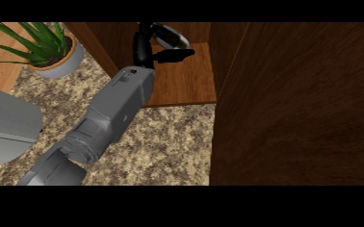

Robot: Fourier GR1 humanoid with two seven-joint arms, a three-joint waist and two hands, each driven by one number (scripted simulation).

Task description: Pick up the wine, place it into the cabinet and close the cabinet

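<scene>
Granite countertop point(163, 139) fills the near ground, and one grey forearm point(107, 120) crosses it from the lower left toward the open cabinet point(188, 77); which arm it is I cannot tell. Its black hand point(153, 48) reaches over the cabinet's wooden shelf, fingers curled around the wine point(173, 36), a light grey, glossy bottle held inside the cabinet at the back. Cabinet door point(292, 106) stands open at the right, and a potted plant point(46, 48) sits at far left.

Only 1 view, from the head, looks steeply down, close over the counter point(163, 139). The cabinet point(284, 106) fills the right; a potted plant point(43, 48) sits far left.
</scene>
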